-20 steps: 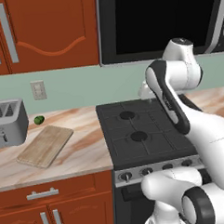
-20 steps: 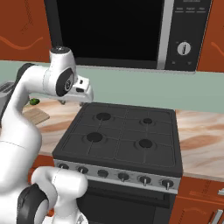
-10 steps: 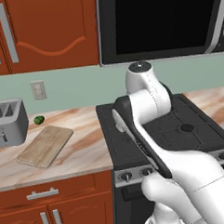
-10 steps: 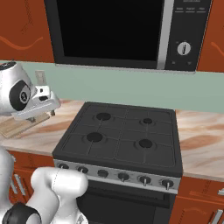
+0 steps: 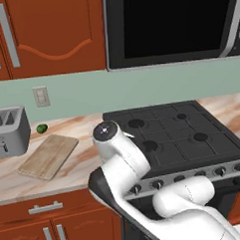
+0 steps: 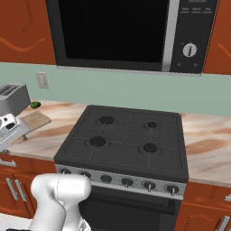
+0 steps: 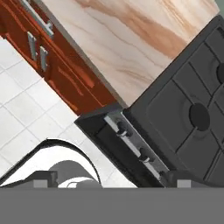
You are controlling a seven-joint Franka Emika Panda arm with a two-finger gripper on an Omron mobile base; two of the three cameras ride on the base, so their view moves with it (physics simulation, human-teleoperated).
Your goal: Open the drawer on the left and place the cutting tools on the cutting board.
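The drawer (image 5: 27, 210) sits shut under the counter at the lower left, with its silver bar handle (image 5: 45, 207) across the front. In the hand view the handle (image 7: 38, 17) lies at the top left. The cutting board (image 5: 48, 155) rests bare on the counter beside the toaster, and it also appears at the left as the cutting board (image 6: 34, 119). The cutting tools are out of view. My gripper (image 6: 12, 131) hangs low at the counter's front edge, left of the stove. Its fingertips (image 7: 43, 180) stand wide apart, so the gripper (image 7: 109, 183) is open with nothing between them.
A silver toaster (image 5: 10, 130) and a small green fruit (image 5: 41, 128) stand at the back left of the counter. The black stove (image 5: 177, 136) lies to the right, its knobs (image 7: 122, 130) along the front. Cabinet doors with vertical handles (image 7: 33, 44) sit below the drawer.
The arm has swung from above the stove to the left and down toward the counter's front edge. The jaws have opened a little wider. The kitchen itself has not shifted.
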